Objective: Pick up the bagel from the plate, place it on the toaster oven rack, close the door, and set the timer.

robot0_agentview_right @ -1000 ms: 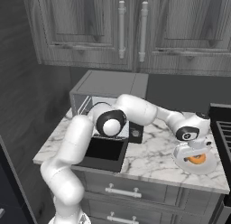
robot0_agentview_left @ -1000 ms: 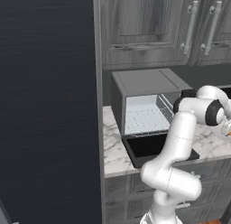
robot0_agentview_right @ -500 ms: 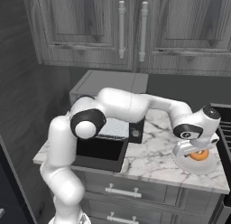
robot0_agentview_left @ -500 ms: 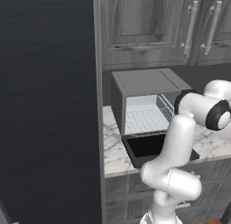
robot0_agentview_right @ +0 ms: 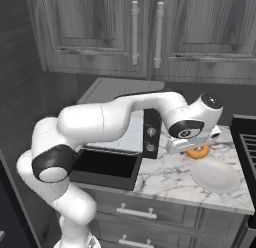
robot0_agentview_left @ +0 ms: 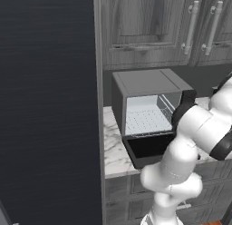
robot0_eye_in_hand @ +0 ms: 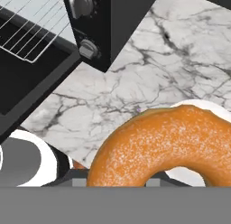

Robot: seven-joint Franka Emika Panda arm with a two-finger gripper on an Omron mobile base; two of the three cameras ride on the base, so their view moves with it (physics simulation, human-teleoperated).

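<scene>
Bagel (robot0_agentview_right: 198,152) pinched in fingers, lifted above plate (robot0_agentview_right: 216,176); door (robot0_agentview_right: 106,167) down.

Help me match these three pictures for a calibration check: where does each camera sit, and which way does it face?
Left base view: behind-left of the arm, facing the toaster oven with its door down; arm lower right.
Right base view: behind-right, facing the counter; gripper holding the bagel above the plate.
Hand view: on the hand, the bagel close below.
All share the oven.
</scene>
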